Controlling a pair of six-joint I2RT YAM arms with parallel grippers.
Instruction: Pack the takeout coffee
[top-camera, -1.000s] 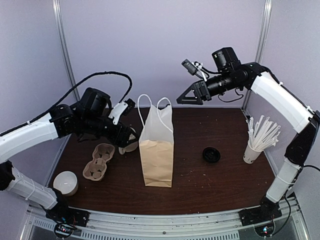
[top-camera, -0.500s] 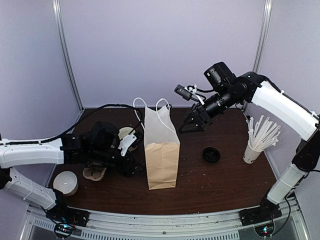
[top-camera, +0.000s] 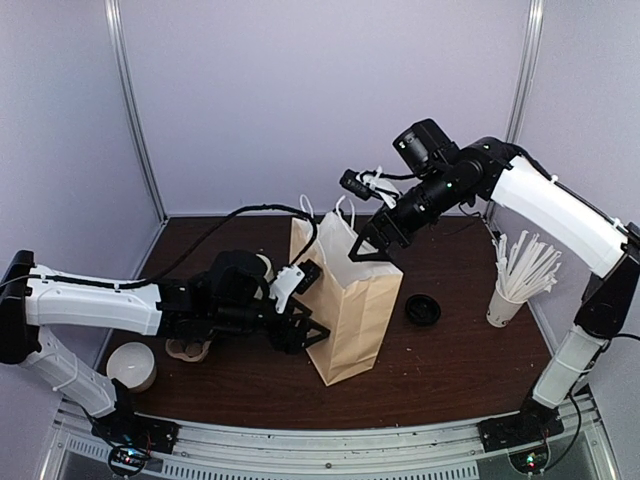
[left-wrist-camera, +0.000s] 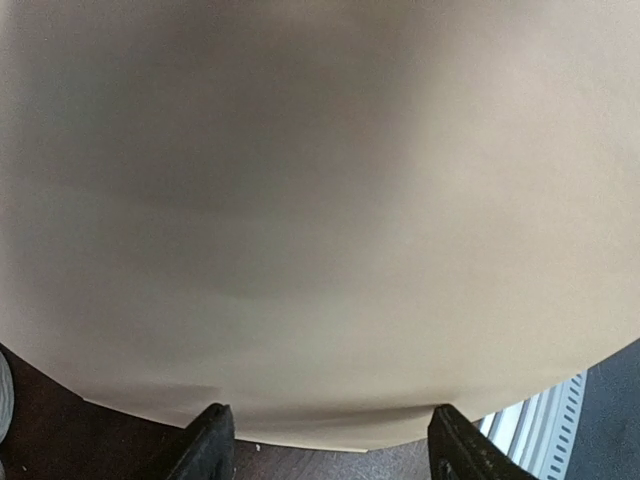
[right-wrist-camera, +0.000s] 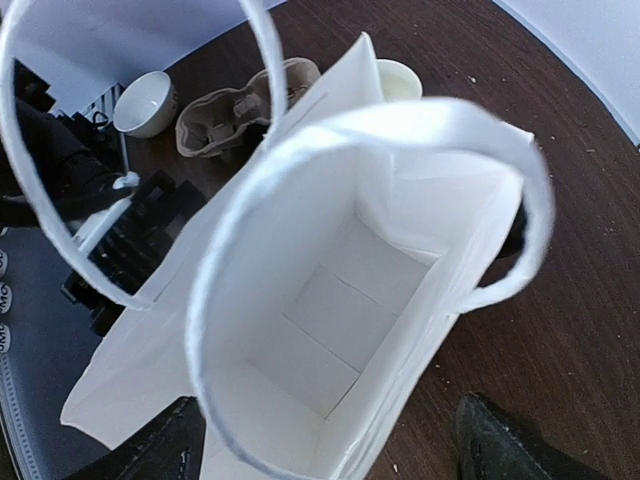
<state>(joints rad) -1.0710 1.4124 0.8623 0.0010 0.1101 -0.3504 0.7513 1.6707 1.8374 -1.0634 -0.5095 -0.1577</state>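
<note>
The paper bag (top-camera: 365, 300), white inside and tan outside, leans to the right on the dark table (top-camera: 460, 360). My left gripper (top-camera: 305, 335) is low against the bag's left face, open; in the left wrist view the tan paper (left-wrist-camera: 320, 200) fills the frame between its fingertips (left-wrist-camera: 210, 445). Open as well, my right gripper (top-camera: 372, 243) hovers over the bag's mouth, and its camera looks down into the empty bag (right-wrist-camera: 340, 300). The takeout coffee cup (top-camera: 262, 266), pale and lidless, stands behind my left arm (right-wrist-camera: 400, 78). Its black lid (top-camera: 422, 309) lies right of the bag.
A cardboard cup carrier (top-camera: 188, 348) lies partly under my left arm (right-wrist-camera: 235, 105). A white bowl (top-camera: 132, 365) stands at the front left. A white cup of straws (top-camera: 505, 300) is at the right edge. Purple walls close in the table.
My left gripper has swung right and down to the bag's side, and the bag has slid right and tipped. My right gripper has come down to the bag's mouth.
</note>
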